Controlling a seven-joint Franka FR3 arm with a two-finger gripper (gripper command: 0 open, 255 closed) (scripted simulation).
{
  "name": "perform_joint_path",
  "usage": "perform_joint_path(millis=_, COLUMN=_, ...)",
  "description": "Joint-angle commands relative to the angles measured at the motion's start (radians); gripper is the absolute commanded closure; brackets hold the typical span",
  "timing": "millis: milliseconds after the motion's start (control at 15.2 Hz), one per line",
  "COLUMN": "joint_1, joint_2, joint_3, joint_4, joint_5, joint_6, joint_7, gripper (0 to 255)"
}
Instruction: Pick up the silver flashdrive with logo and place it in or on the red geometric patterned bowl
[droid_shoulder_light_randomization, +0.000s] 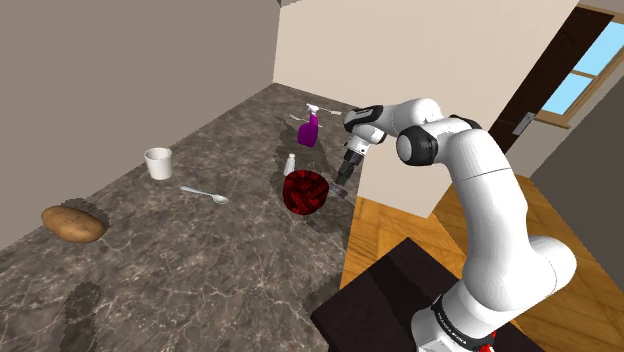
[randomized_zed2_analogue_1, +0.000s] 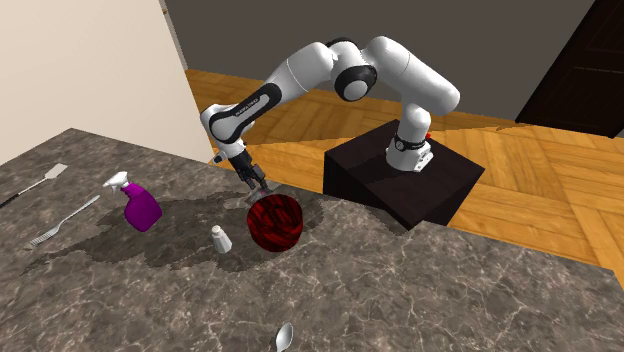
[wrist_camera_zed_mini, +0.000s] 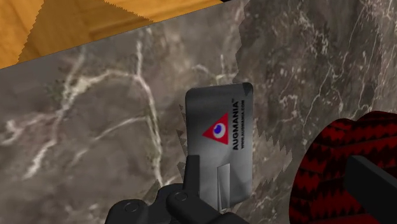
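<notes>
Spread wide and pinching nothing, my end effector (wrist_camera_zed_mini: 283, 172) hung low over the desk (droid_shoulder_light_randomization: 200, 250), where the silver flash drive (wrist_camera_zed_mini: 219, 130) lay flat just beside the red patterned bowl (droid_shoulder_light_randomization: 305, 192). It looked thin, stiff, light and slick, so I judged its two long edges the best hold. I counted one flash drive, one bowl, one purple spray bottle (droid_shoulder_light_randomization: 309, 128) and one spoon (droid_shoulder_light_randomization: 205, 193).
</notes>
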Motion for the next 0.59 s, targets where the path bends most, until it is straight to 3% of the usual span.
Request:
perform_joint_path(millis=0, joint_1=0.0, joint_2=0.0, joint_3=0.0, joint_4=0.0, joint_5=0.0, joint_6=0.0, joint_7=0.0, gripper=0)
perform_joint_path(millis=66, joint_1=0.0, joint_2=0.0, joint_3=0.0, joint_4=0.0, joint_5=0.0, joint_6=0.0, joint_7=0.0, gripper=0)
perform_joint_path(millis=132, joint_1=0.0, joint_2=0.0, joint_3=0.0, joint_4=0.0, joint_5=0.0, joint_6=0.0, joint_7=0.0, gripper=255)
perform_joint_path(millis=528, joint_1=0.0, joint_2=0.0, joint_3=0.0, joint_4=0.0, joint_5=0.0, joint_6=0.0, joint_7=0.0, gripper=255)
